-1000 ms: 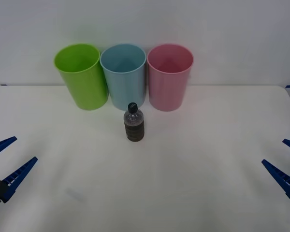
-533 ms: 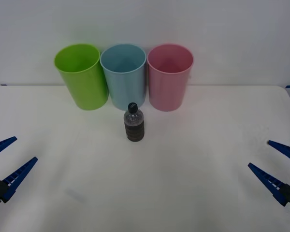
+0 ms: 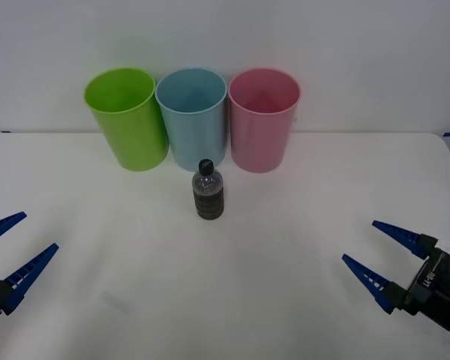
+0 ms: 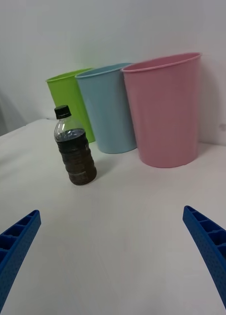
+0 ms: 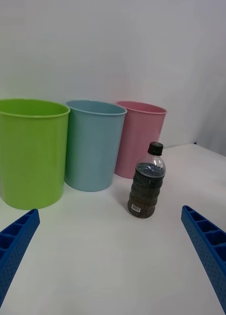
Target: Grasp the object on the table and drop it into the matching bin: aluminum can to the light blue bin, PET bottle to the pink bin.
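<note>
Table, three bins, one bottle, both grippers spread wide.

We note the white table [image 3: 285, 225] first, then along its far edge a row of bins standing side by side: green bin [image 3: 126, 116], blue bin [image 3: 193, 116], pink bin [image 3: 262, 118]. The bottle [image 3: 208, 190] stands upright just in front of the blue bin, nearer its pink-side edge, black cap on. Right gripper [image 3: 382, 255] sits low at the near right, fingers released and apart; left gripper [image 3: 13, 249] at the near left edge, likewise spread, grasping nothing.

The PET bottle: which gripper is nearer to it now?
Right. The right gripper is open, off the PET bottle's right and nearer the robot; the left gripper sits farther off at the table's left edge.
</note>
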